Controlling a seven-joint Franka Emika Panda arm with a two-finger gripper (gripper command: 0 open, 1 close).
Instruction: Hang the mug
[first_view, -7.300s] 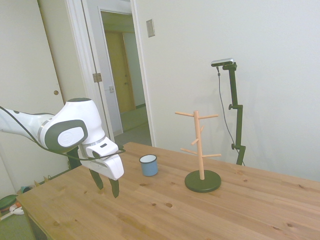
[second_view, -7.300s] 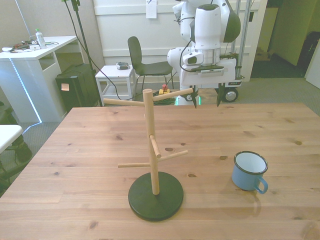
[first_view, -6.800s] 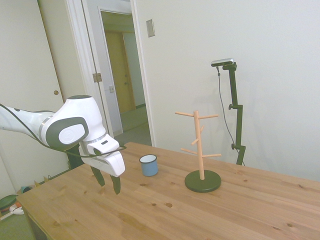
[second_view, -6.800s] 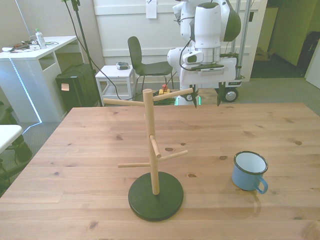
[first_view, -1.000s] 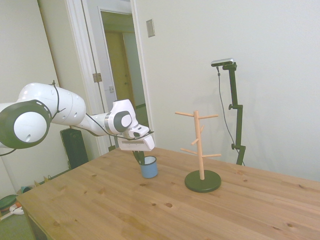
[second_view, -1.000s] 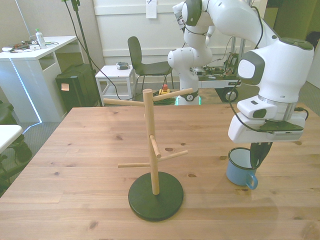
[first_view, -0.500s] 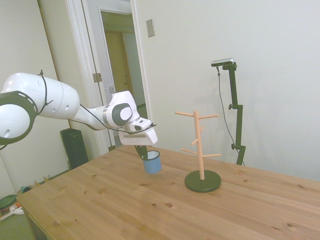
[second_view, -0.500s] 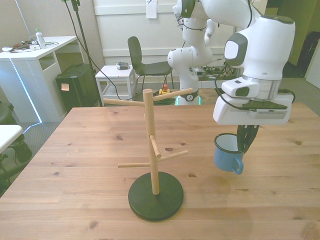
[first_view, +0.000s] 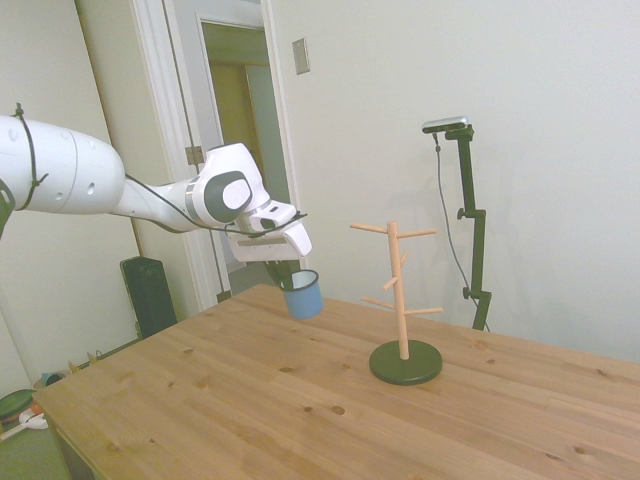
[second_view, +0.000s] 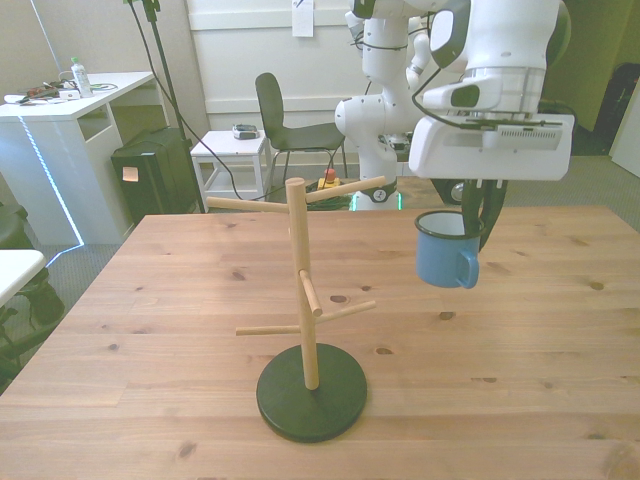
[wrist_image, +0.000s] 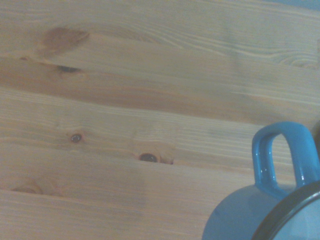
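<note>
The gripper (second_view: 476, 222), upper right of the front view, is closed on the rim of the mug (second_view: 443, 256), which hangs just below it, clear above the desk (second_view: 560, 350).

One mug (second_view: 441, 258) is hanging in the air, one wooden peg stand (second_view: 305, 330) is standing on one table (second_view: 560, 380), one chair (second_view: 285, 125) is sitting behind.

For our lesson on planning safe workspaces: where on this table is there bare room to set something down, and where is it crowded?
Bare wood borders the peg stand on every side: a broad strip on the front view's left, the near edge of the table, and the right under the lifted mug. Only the stand's pegs and the gripper holding the mug crowd the middle.
</note>
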